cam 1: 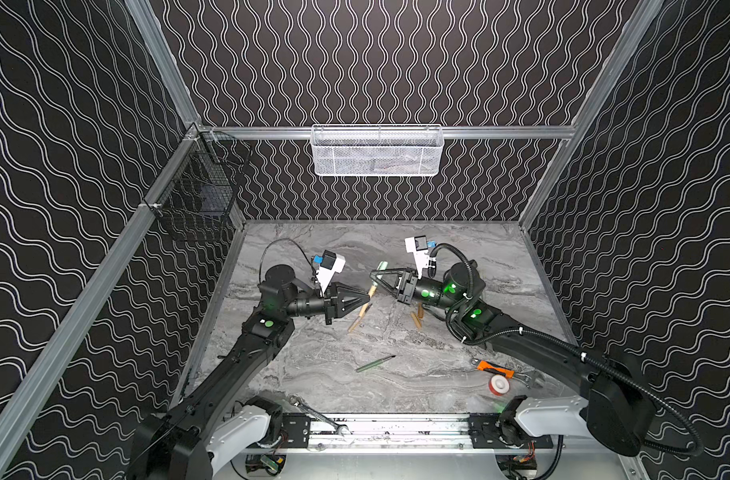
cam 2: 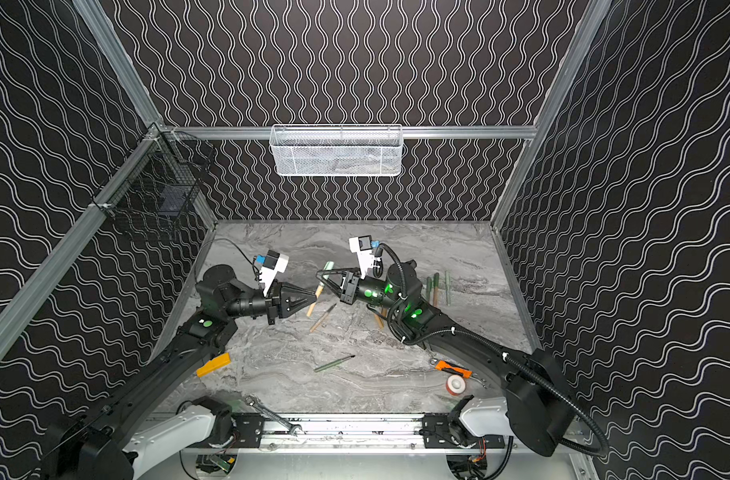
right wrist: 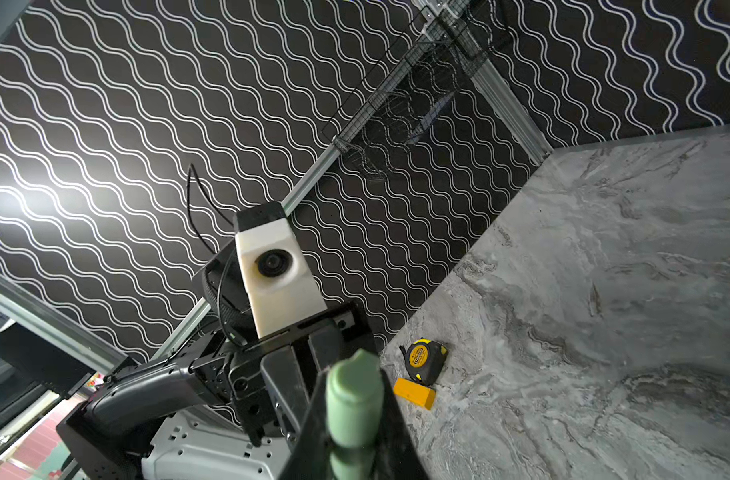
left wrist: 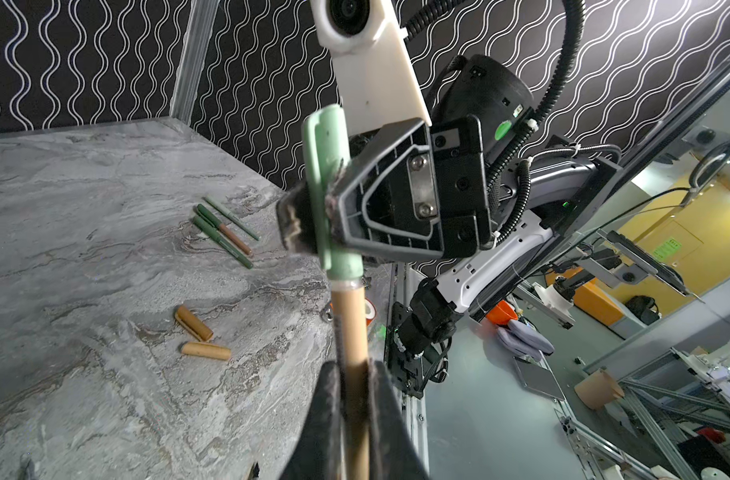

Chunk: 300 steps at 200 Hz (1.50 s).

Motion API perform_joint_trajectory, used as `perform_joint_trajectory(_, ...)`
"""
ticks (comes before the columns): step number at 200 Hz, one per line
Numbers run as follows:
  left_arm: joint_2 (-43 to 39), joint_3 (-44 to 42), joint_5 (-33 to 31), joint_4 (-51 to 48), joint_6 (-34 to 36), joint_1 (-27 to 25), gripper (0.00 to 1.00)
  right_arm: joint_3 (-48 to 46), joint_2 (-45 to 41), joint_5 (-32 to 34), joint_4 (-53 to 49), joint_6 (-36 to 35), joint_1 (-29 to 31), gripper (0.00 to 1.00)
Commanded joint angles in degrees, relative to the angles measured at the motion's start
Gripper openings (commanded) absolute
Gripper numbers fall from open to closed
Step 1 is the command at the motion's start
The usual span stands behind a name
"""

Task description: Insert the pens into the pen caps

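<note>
Left wrist view: pen meets cap.
Your left gripper (left wrist: 352,388) pinches the tan pen (left wrist: 350,328); your right gripper (left wrist: 313,210) clamps the pale green cap (left wrist: 328,145) on its tip. Two tan caps (left wrist: 193,323) lie on the table (left wrist: 105,208) beside.

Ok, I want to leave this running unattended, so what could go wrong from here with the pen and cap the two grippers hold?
The pale green cap, gripped by the right gripper, may not be fully seated: a clear ring shows between it and the tan pen in the left gripper, so it could slip off on release. Also the colours mismatch, while tan caps lie loose on the table.
</note>
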Motion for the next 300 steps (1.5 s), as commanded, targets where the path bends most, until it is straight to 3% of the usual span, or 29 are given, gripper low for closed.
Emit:
perform_joint_trajectory(1,1.6,1.2,1.4,4.7,0.3,-0.6,0.0,-2.0,2.0,-2.6,1.4,9.4,-0.9,0.0)
perform_joint_trajectory(18,2.5,1.5,1.5,3.6,0.5,-1.4,0.01,-2.9,3.8,-4.0,4.8,13.2,-2.2,0.0)
perform_joint_trajectory(53,2.6,1.7,0.6,0.6,2.0,-2.4,0.23,-3.5,6.2,-5.3,8.0,16.4,-3.4,0.0)
perform_joint_trajectory(92,4.0,0.8,1.6,1.3,0.9,-2.6,0.25,-4.2,7.7,-7.4,13.2,20.0,-4.8,0.0)
perform_joint_trajectory(142,5.3,0.8,3.5,2.2,0.4,-4.2,0.29,-3.1,7.0,-8.2,12.5,16.6,-5.0,0.0)
perform_joint_trajectory(171,6.0,1.5,4.7,1.6,0.9,-5.6,0.23,-3.2,6.4,-8.5,13.3,14.8,-5.0,0.0)
perform_joint_trajectory(200,6.1,0.9,5.8,3.9,-0.4,-5.9,0.0,-2.6,5.3,-8.3,10.7,11.9,-5.0,0.0)
perform_joint_trajectory(245,6.9,0.4,6.5,12.9,-6.2,-5.8,0.0,-1.1,3.6,-8.7,2.6,4.6,-3.1,0.0)
perform_joint_trajectory(300,10.6,-1.9,7.7,43.0,-23.7,-5.8,0.0,0.6,1.4,-3.1,-14.7,-10.0,2.7,0.0)
